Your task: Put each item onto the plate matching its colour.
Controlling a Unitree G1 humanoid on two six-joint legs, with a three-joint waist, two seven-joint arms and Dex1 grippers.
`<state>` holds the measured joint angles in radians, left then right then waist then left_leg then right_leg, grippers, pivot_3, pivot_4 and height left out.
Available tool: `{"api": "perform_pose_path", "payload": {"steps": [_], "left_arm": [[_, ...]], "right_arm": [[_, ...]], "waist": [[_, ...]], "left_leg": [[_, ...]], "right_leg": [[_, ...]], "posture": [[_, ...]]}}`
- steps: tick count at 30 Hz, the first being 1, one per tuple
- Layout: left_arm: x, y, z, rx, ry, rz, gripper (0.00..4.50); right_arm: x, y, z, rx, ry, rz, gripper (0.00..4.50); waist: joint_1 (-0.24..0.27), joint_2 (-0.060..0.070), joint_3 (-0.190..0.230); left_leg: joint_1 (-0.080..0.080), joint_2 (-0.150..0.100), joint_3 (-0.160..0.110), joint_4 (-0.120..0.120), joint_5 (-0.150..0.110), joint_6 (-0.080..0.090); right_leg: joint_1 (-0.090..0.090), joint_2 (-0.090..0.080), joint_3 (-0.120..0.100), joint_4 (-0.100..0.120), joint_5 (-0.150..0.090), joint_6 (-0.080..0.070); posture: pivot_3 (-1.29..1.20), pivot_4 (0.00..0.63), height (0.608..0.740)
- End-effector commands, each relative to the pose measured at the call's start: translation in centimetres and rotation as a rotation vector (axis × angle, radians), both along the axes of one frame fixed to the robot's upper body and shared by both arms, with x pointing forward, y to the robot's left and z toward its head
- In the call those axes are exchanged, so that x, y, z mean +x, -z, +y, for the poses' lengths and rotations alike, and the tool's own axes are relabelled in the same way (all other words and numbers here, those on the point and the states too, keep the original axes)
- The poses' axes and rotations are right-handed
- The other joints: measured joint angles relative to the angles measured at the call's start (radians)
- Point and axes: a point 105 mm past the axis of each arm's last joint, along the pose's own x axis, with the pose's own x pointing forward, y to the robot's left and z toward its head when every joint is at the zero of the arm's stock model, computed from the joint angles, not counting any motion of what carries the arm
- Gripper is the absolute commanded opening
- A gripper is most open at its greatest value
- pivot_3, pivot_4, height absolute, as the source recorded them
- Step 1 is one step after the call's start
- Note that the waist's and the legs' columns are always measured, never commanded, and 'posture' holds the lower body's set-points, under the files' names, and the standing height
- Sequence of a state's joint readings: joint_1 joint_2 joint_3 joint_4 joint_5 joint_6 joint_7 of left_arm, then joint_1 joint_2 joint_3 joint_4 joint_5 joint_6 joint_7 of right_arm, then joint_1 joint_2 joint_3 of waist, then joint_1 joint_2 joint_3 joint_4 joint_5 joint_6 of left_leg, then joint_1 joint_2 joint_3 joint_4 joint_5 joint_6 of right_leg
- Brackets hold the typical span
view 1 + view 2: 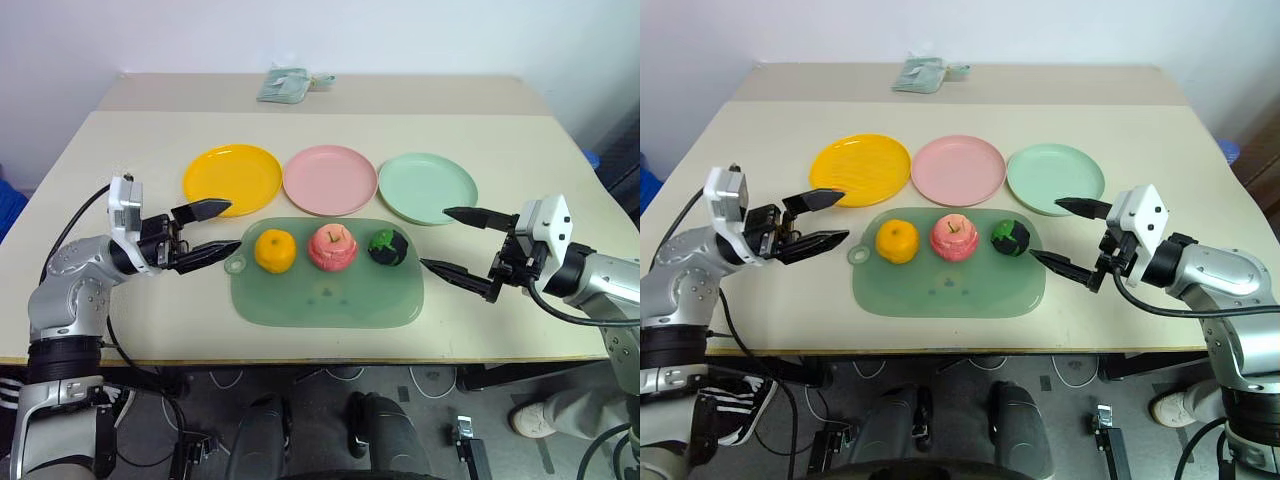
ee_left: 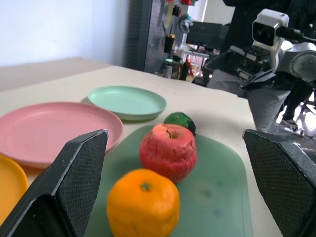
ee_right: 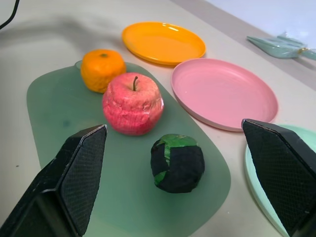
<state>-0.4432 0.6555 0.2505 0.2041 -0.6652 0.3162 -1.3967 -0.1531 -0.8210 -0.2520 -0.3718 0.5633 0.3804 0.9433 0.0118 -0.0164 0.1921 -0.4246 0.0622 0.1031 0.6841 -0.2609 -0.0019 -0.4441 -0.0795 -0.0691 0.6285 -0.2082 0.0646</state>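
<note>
left eye view, as i see it: my left gripper (image 1: pixel 214 231) gapes wide and empty beside the green mat (image 1: pixel 325 295), where the mandarin (image 1: pixel 275 250), apple (image 1: pixel 332 247) and dark green ball (image 1: pixel 388 248) sit in line below the yellow plate (image 1: pixel 232 178), pink plate (image 1: pixel 330 179) and mint plate (image 1: pixel 427 187); my right gripper (image 1: pixel 434 240) gapes wide, empty.

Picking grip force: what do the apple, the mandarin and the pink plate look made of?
Apple: probably soft foam, matte, with a wrinkled, dented skin.
Mandarin: likely foam or soft plastic, smooth with a slight sheen.
Pink plate: apparently hard plastic, smooth, thin even rim, faint gloss.
</note>
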Motion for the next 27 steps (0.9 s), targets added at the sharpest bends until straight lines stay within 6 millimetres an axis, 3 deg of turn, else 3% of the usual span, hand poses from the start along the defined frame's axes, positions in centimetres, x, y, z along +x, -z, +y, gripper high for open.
{"api": "perform_pose_path", "payload": {"steps": [1, 11, 14, 19, 27], "left_arm": [[0.3, -1.0, 1.2, 0.011, -0.027, -0.041, 4.5], [2.3, -0.8, 0.0, 0.088, -0.011, -0.065, 4.5], [2.5, -0.2, -0.9, 0.096, 0.037, -0.055, 4.5], [3.5, 2.6, -2.9, 0.202, 0.076, -0.076, 4.5], [4.7, 3.6, -4.5, 0.24, 0.079, -0.101, 4.5]], "right_arm": [[0.1, -1.1, 1.0, 0.023, -0.02, -0.062, 4.47], [-0.7, -1.0, 2.6, 0.053, -0.03, -0.076, 4.47], [-0.6, -0.7, 3.8, 0.055, -0.053, -0.031, 4.47], [-0.6, -1.3, 5.1, 0.065, -0.072, -0.058, 4.47], [-3.1, -3.2, 7.1, 0.165, -0.226, -0.046, 4.47]], "waist": [[-0.004, 0.0, 0.0], [0.001, 0.0, 0.0], [-0.002, 0.0, 0.0], [0.0, 0.0, 0.0], [0.001, 0.0, 0.0]], "left_leg": [[0.0, 0.0, 0.0, 0.0, 0.0, 0.0], [0.0, -0.001, 0.0, 0.0, 0.0, 0.0], [0.0, 0.0, 0.0, 0.0, 0.0, 0.0], [0.0, 0.0, 0.0, 0.0, 0.0, 0.0], [-0.001, 0.0, 0.0, 0.0, 0.0, 0.0]], "right_leg": [[0.0, 0.0, 0.0, 0.0, 0.0, 0.0], [0.0, 0.0, 0.0, 0.0, 0.0, 0.0], [0.0, 0.0, 0.0, 0.0, 0.001, 0.001], [0.0, 0.0, 0.0, 0.0, 0.001, 0.001], [0.0, 0.0, 0.0, 0.0, 0.001, 0.002]], "posture": [[0.0, 0.15, 0.74], [0.0, 0.15, 0.74], [0.0, 0.15, 0.74], [0.0, 0.15, 0.74], [0.0, 0.15, 0.74]]}}
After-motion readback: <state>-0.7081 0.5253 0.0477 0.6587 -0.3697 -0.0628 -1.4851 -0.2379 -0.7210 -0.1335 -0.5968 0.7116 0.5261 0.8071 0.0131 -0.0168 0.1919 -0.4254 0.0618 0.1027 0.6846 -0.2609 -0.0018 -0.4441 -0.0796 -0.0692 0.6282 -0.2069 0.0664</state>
